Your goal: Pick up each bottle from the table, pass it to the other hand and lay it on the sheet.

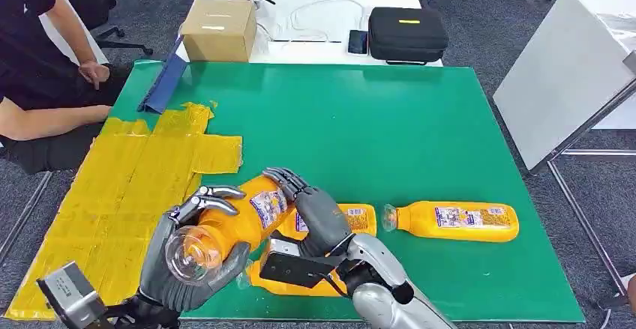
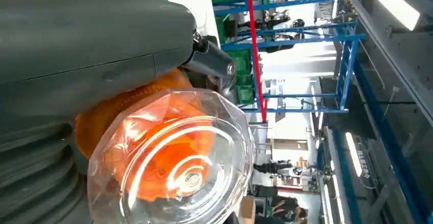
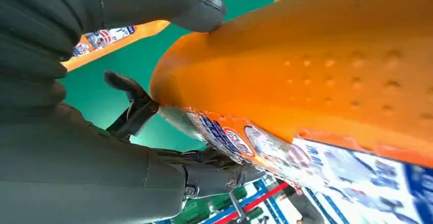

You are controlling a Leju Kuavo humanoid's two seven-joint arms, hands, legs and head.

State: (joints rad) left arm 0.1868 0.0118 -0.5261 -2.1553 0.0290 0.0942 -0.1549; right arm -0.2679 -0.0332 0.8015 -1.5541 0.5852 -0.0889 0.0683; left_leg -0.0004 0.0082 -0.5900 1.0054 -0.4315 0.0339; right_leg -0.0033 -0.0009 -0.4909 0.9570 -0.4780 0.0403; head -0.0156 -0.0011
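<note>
An orange juice bottle [image 1: 251, 213] with a clear cap is held tilted above the green table [image 1: 390, 127], between both hands. My left hand [image 1: 176, 258] grips its cap end, which the left wrist view shows close up as a clear dome [image 2: 173, 168] under the grey thumb [image 2: 92, 50]. My right hand [image 1: 315, 213] wraps the labelled body [image 3: 316, 66], thumb [image 3: 168, 2] on one side and fingers on the other. The yellow sheet [image 1: 127, 186] covers the table's left part. One more bottle [image 1: 457, 221] lies at the right; another [image 1: 356, 219] and a third [image 1: 289, 282] are partly hidden by my right arm.
A person [image 1: 34, 82] sits at the table's far left corner, one hand near the sheet. A blue strip [image 1: 165, 82] lies at the sheet's far end. A cardboard box [image 1: 217, 29] and a black case [image 1: 407, 34] stand on the white table behind. A white cabinet stands at the right.
</note>
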